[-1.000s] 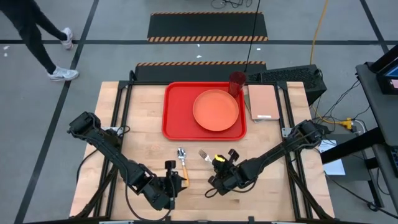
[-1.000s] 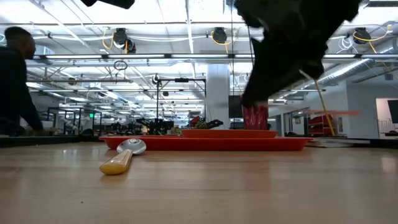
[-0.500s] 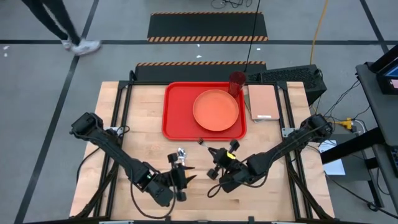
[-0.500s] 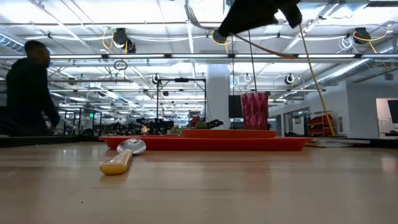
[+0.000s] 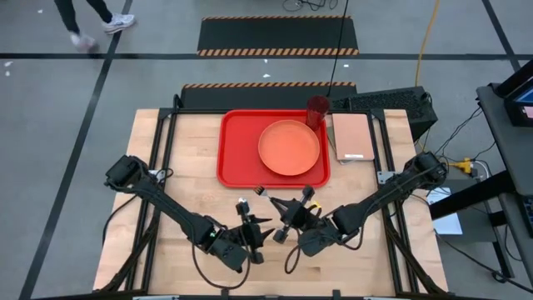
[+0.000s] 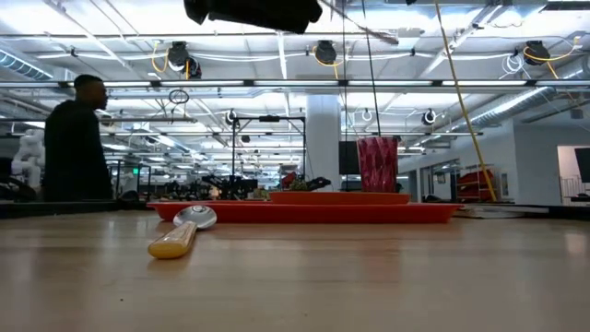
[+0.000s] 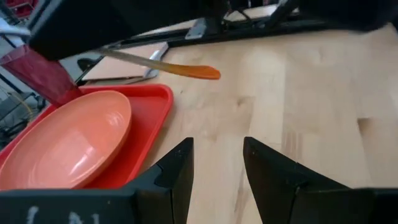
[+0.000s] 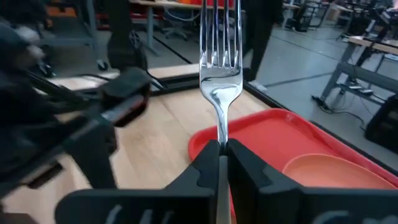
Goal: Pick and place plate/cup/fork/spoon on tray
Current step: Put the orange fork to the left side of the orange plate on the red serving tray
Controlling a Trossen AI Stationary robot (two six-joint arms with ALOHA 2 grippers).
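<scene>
Here the fork (image 8: 219, 74) stands clamped between the right gripper (image 8: 221, 163) fingers, silver tines sticking out past the fingertips, raised off the table (image 5: 183, 175). The left wrist view shows its orange handle in the air beyond the left gripper (image 7: 216, 163), whose fingers stand apart on nothing. Beyond the fork tines lies the red tray (image 5: 235, 150), holding the salmon plate (image 5: 289, 147); the dark red cup (image 5: 317, 109) stands at its far corner. The low view shows the spoon (image 6: 182, 231) lying on the wood, bowl toward the tray, and a person (image 6: 76, 140) in the room behind.
</scene>
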